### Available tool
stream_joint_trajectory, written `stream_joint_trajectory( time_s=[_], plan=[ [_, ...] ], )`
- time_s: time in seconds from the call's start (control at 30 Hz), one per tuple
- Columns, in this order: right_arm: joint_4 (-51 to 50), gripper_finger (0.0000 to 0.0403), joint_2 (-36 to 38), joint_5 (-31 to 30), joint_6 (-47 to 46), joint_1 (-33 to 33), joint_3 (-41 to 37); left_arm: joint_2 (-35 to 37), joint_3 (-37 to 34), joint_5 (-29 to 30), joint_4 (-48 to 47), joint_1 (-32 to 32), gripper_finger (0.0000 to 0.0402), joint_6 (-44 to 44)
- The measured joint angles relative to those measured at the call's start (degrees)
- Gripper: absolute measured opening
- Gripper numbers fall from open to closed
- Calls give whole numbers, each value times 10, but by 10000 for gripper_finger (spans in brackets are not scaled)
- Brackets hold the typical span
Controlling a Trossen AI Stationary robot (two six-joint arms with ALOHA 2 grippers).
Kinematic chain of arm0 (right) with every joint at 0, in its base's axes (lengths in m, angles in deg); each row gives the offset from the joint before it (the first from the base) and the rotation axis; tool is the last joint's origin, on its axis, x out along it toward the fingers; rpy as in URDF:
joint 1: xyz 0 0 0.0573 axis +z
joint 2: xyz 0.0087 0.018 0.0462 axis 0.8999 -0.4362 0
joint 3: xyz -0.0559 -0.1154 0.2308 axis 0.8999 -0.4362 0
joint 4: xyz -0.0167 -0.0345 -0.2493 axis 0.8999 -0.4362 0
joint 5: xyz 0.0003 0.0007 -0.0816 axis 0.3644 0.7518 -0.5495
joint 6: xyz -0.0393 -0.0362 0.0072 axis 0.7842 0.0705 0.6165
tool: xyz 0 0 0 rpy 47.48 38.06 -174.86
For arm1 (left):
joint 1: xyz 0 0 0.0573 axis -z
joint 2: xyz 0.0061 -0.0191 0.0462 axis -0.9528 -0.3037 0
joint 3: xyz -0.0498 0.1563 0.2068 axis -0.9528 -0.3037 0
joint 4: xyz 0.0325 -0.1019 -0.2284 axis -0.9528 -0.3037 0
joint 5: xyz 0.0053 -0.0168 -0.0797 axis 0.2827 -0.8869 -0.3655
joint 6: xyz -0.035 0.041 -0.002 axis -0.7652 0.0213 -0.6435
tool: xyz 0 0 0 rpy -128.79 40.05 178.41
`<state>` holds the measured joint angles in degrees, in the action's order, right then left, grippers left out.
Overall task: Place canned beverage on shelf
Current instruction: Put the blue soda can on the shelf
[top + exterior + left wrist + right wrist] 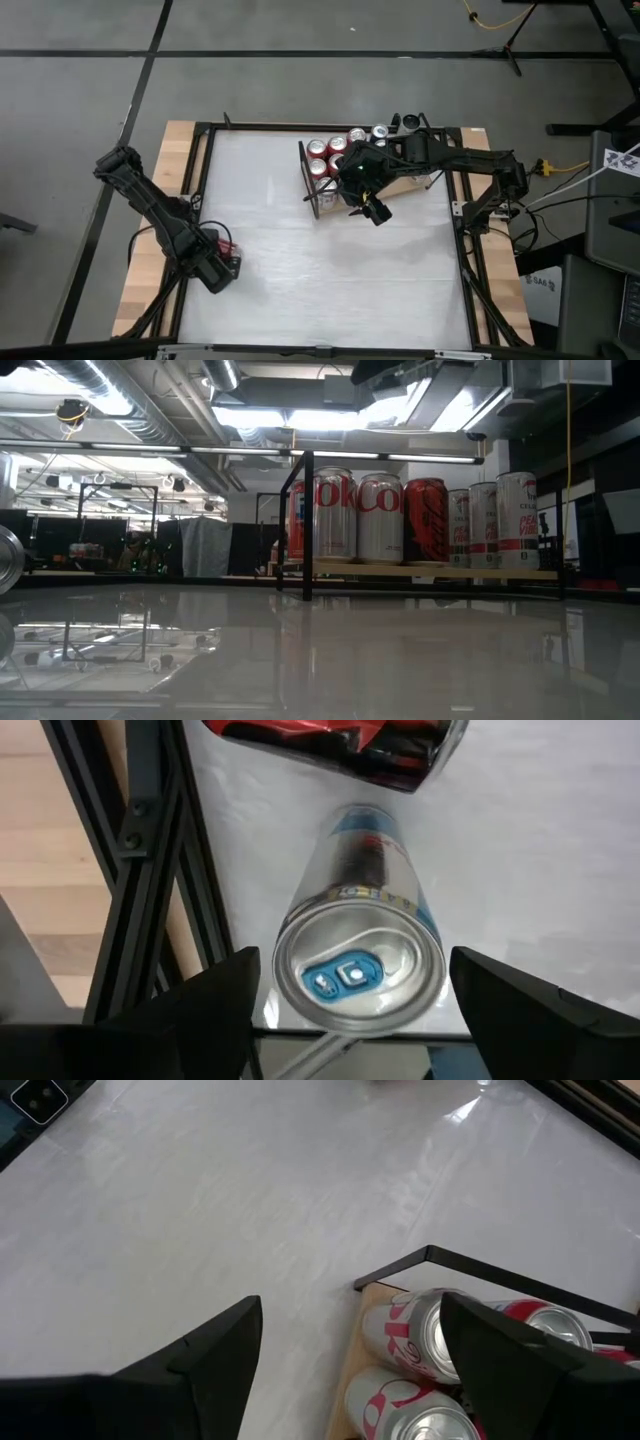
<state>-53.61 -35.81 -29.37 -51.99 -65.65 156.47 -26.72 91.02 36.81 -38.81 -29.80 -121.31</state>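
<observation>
Now I'd lower my left fingers (350, 1010), spread wide, squarely around the can (360, 960) by the tabletop's left edge, while my right fingers (350, 1370) hover wide over the shelf (405, 185).

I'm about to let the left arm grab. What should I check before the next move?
1. Silver can between the left gripper fingers: ok.
2. Left gripper open: ok.
3. Can upright: ok.
4. Red package apart from the can: ok.
5. Free spot on the shelf: cannot tell; cans crowd it.
6. Right gripper clear of the shelf: not ok, it hovers over its edge.
</observation>
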Motion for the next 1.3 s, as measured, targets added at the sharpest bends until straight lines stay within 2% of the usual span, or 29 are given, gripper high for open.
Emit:
stream_joint_trajectory(
  time_s=[0.43,0.57,0.77,0.9,1.0,1.3],
  plan=[
    [-1,294,0,0,0,0,0,-62,0,19,3,12,310,19],
    [-13,294,1,-12,0,0,0,-65,0,20,3,12,275,32],
    [-64,294,19,-102,-29,0,0,-64,1,33,7,10,210,64],
    [-73,294,43,-106,-68,0,0,-61,6,14,33,-9,210,128],
    [-94,294,61,-105,-98,0,1,-61,37,14,36,-30,210,193],
    [-145,294,113,-84,-160,0,-17,-67,169,86,38,-152,210,450]
  ],
)
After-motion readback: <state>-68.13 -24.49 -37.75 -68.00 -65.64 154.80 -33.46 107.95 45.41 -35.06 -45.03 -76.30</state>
